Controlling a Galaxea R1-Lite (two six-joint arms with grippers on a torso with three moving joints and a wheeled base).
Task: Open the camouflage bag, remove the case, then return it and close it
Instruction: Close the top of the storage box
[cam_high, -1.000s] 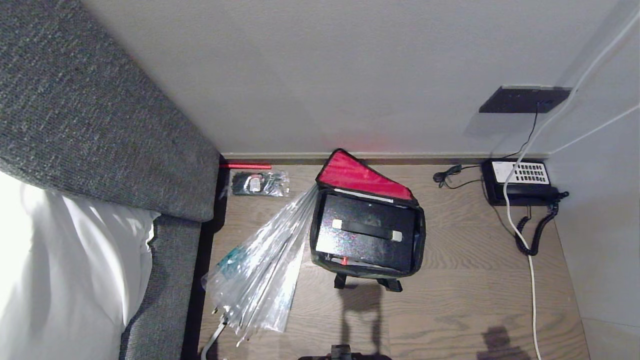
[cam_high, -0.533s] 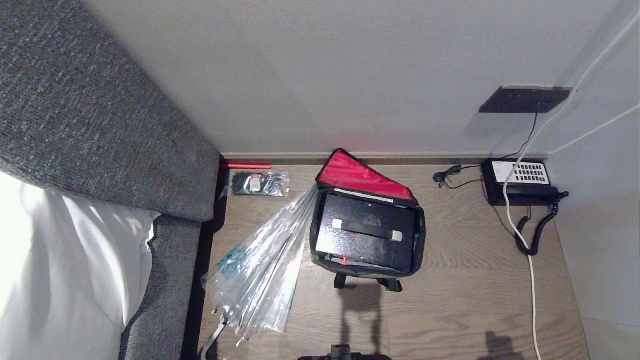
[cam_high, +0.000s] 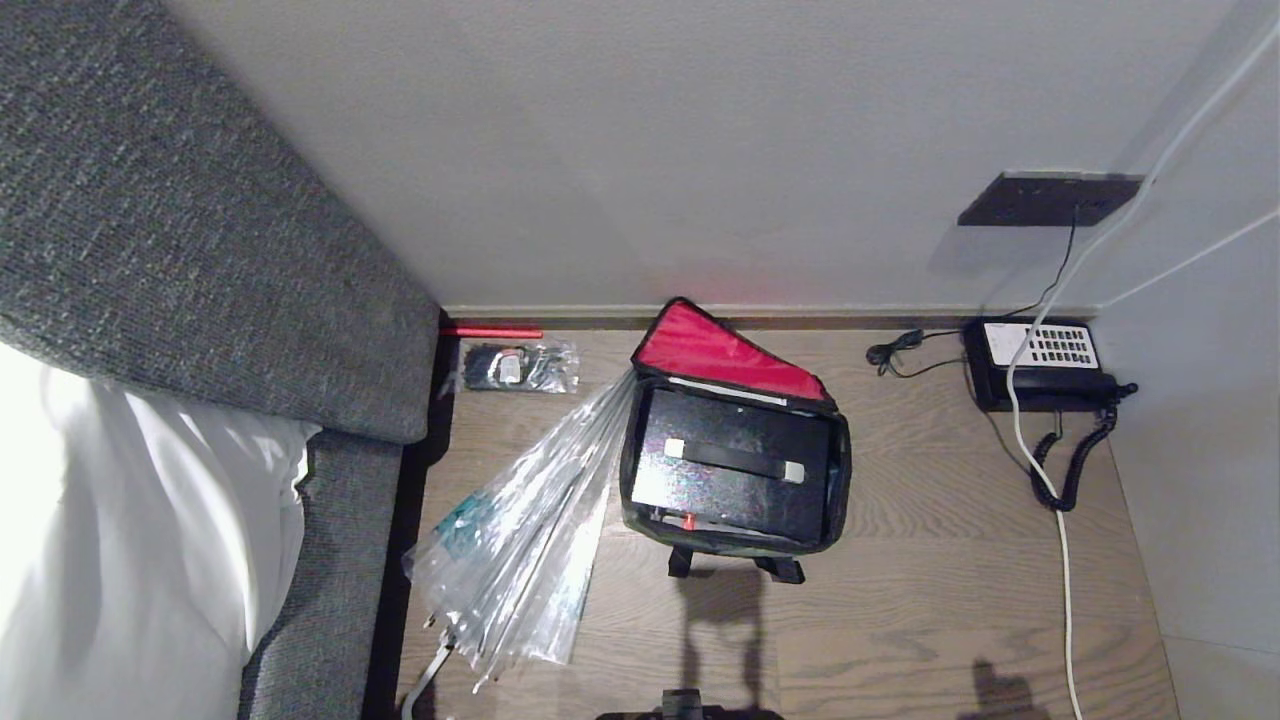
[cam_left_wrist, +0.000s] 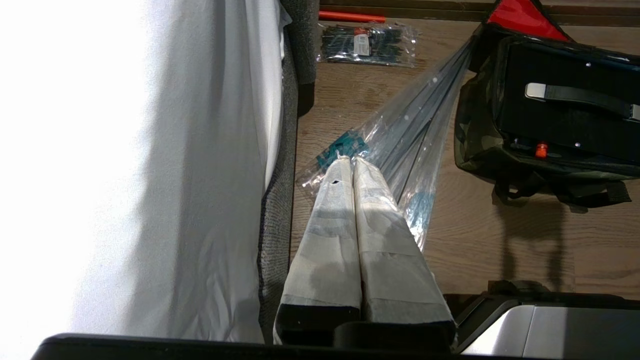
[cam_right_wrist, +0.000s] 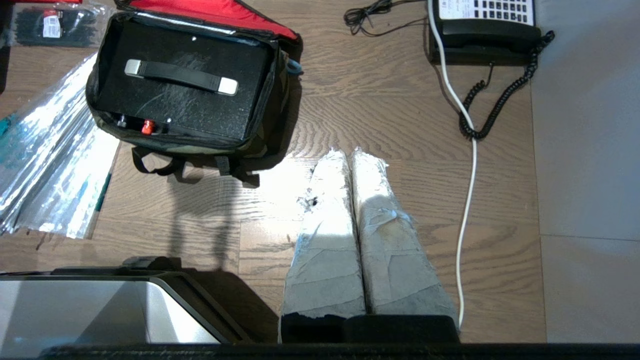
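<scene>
Nothing has moved on the floor since the earlier frames.
Camouflage bag (cam_high: 838, 470) lies open beside the umbrella (cam_high: 520, 520), its green-brown outside mostly hidden, case (cam_high: 735, 465) inside; left gripper (cam_left_wrist: 353, 161) and right gripper (cam_right_wrist: 350, 152) hover with fingers pressed together.

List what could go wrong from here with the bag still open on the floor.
1. The camouflage bag is open, its red flap standing up behind the case; closing means working the flap over the case's raised handle, which may catch.
2. The clear umbrella lies against the bag's side; a reach there could snag or drag it.
3. The right gripper is shut beside the bag; it would likely need to open before gripping anything.
</scene>
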